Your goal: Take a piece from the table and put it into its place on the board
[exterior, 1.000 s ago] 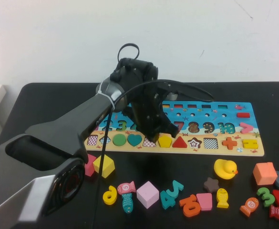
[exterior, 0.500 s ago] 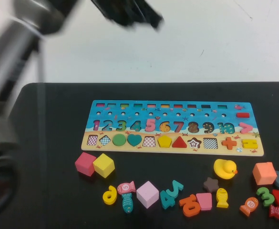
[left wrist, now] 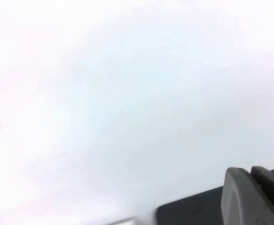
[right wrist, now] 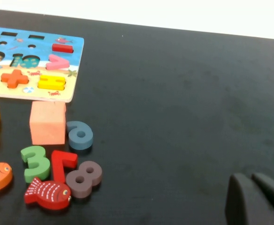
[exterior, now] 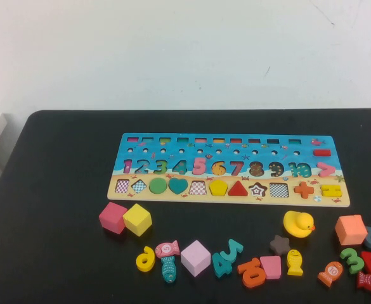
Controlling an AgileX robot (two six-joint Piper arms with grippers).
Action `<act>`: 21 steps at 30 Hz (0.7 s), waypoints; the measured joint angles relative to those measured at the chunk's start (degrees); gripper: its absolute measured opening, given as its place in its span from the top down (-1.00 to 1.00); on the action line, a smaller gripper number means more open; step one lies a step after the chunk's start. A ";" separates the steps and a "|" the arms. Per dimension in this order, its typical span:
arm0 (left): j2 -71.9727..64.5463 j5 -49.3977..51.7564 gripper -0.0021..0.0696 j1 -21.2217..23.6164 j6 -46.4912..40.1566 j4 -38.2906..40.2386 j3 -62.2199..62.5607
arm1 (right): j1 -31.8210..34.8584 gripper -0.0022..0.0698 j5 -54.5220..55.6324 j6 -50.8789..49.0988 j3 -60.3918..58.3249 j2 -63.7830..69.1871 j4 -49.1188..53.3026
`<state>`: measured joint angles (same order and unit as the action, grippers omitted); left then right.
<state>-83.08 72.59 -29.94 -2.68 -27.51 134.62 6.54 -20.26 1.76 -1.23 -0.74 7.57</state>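
The left gripper (left wrist: 254, 194) faces a blank white wall, nothing near it; whether its jaws are spread I cannot tell. Same for the right gripper (right wrist: 256, 199) above bare table (right wrist: 183, 103), well apart from the orange block (right wrist: 48, 123) beside the board (right wrist: 33, 61).

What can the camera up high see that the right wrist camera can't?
Only the high view shows the whole board, the pink cube, yellow cube and star; neither arm appears there. Only the right wrist view shows the whole brown 8 and the right gripper, low over bare table right of the pieces. Both show the board's right end, the orange cube, plus, green 3 and red fish. The left gripper shows only in the left wrist view, facing a white wall.
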 joint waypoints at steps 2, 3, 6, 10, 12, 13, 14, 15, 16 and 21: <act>6.52 0.00 0.94 0.00 1.48 -3.24 -6.52 | 0.00 0.89 0.00 0.00 0.00 0.00 0.00; 9.48 0.00 0.94 0.00 2.68 -4.25 -9.56 | 0.00 0.89 0.00 0.00 0.00 0.00 0.00; 22.03 -2.36 0.94 0.00 5.44 -6.07 -22.63 | 0.00 0.89 0.00 0.00 0.00 0.00 0.00; 40.31 -10.48 0.94 0.00 11.48 -7.05 -41.61 | 0.00 0.89 0.00 0.00 0.00 0.00 0.00; 50.37 -15.29 0.94 0.00 16.02 -8.89 -52.03 | 0.00 0.89 0.00 0.00 0.00 0.00 0.00; 55.26 -17.74 0.94 0.00 18.66 -10.51 -57.00 | 0.00 0.89 0.00 0.00 0.00 0.00 0.00; 58.85 -19.38 0.94 0.00 20.92 -12.19 -60.75 | 0.00 0.89 0.00 0.00 0.00 0.00 0.00; 62.84 -19.87 0.94 0.00 23.87 -14.42 -64.97 | 0.00 0.89 0.00 0.00 0.00 0.00 0.00; 66.14 -19.70 0.94 0.00 26.63 -16.35 -68.58 | 0.00 0.89 0.00 0.00 0.00 0.00 0.00; 71.78 -17.18 0.94 0.00 31.00 -18.34 -76.63 | 0.00 0.89 0.00 0.00 0.00 0.00 0.00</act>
<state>-11.30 55.41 -29.94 28.32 -45.85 57.98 6.54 -20.26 1.76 -1.23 -0.74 7.57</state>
